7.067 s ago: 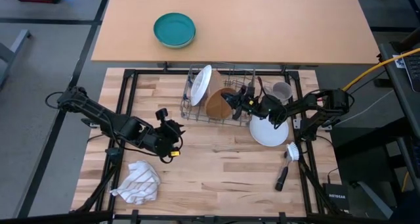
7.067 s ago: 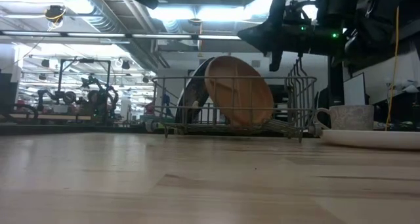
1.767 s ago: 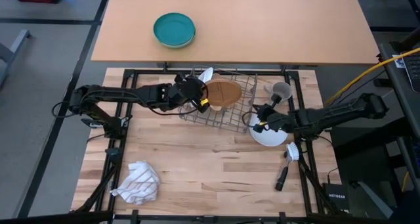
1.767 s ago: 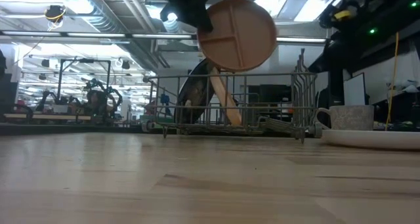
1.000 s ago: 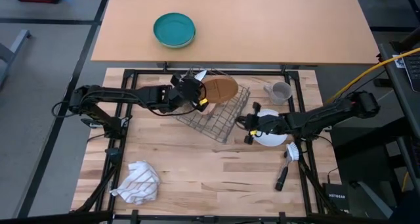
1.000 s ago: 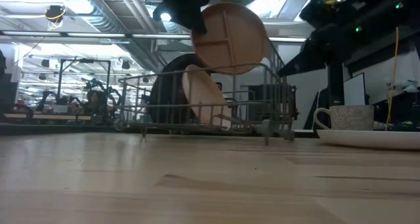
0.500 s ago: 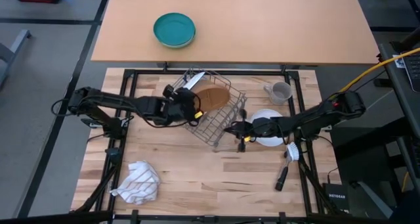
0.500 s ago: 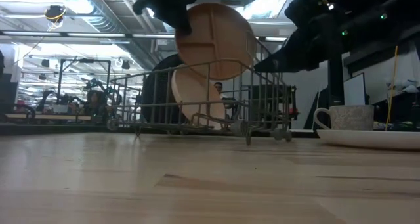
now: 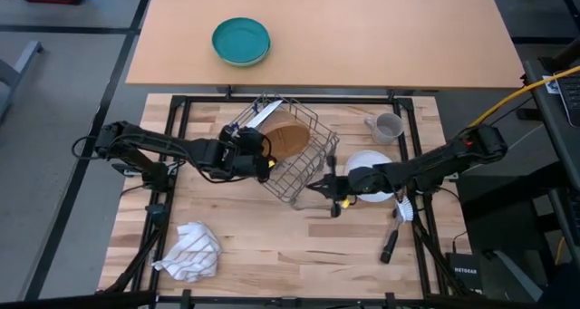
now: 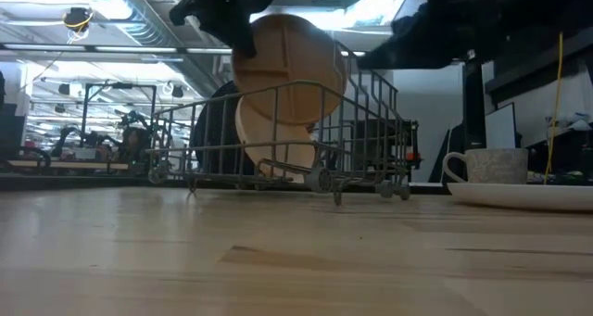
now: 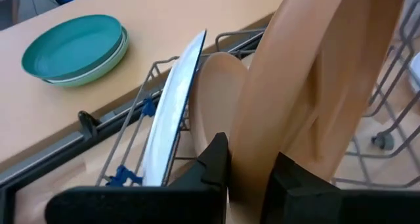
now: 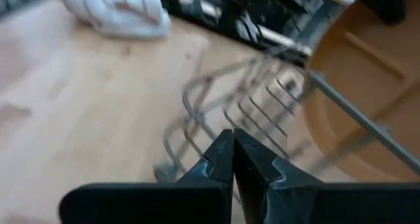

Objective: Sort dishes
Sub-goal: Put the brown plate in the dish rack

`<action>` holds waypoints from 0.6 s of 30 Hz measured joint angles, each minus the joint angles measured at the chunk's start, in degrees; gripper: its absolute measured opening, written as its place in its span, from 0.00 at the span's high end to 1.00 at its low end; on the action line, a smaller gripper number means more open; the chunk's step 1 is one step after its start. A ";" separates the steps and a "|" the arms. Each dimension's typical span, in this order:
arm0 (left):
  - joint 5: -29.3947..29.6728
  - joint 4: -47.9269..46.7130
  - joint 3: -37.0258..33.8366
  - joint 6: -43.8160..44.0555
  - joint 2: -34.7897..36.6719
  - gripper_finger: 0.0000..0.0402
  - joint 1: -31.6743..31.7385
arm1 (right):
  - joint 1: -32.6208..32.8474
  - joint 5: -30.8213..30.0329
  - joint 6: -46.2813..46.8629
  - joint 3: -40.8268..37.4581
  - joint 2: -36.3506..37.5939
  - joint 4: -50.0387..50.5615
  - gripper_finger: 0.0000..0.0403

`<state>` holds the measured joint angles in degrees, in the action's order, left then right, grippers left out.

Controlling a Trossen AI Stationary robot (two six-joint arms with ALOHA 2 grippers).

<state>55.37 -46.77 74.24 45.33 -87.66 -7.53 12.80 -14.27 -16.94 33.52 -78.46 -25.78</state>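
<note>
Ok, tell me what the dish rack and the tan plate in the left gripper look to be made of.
Dish rack: thin grey metal wire, seemingly coated, with open see-through bars. Tan plate, clamped in the left gripper: smooth, matte and opaque with moulded ridges; probably plastic or a bamboo-fibre composite, though ceramic cannot be ruled out.

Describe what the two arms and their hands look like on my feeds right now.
Both arms are dark, slim and jointed, with black cables along them. The left hand and the right hand each carry a small yellow-orange marking in the high view. Up close, the left fingers are black, blocky and angular; the right fingers are black with plain, straight inner edges.
</note>
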 joint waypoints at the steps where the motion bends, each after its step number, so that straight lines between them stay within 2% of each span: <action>1: 0.00 0.16 0.00 0.27 0.00 0.92 -0.04 | 0.52 -1.69 -0.09 0.18 1.34 2.58 0.96; 4: 0.07 -0.11 0.00 0.31 0.00 0.91 -0.08 | 2.02 -9.27 -0.07 0.83 6.34 10.49 0.96; 8: 0.12 -0.76 0.00 0.75 0.00 0.92 -0.04 | 3.15 -23.62 1.78 0.88 12.58 23.10 0.96; 12: 0.14 -0.72 0.00 0.79 0.00 0.92 -0.04 | 1.71 -36.15 6.28 0.87 15.19 32.55 0.96; 14: 0.14 -0.72 0.00 1.04 0.00 0.91 -0.04 | 0.12 -38.51 7.56 0.78 14.91 35.42 0.96; 18: 0.14 -0.65 0.00 1.08 0.00 0.92 -0.04 | -4.40 -38.09 7.70 0.78 12.68 36.74 0.96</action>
<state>55.51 -47.42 74.24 46.41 -87.66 -7.57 8.39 -52.35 -9.23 34.30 -65.78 10.96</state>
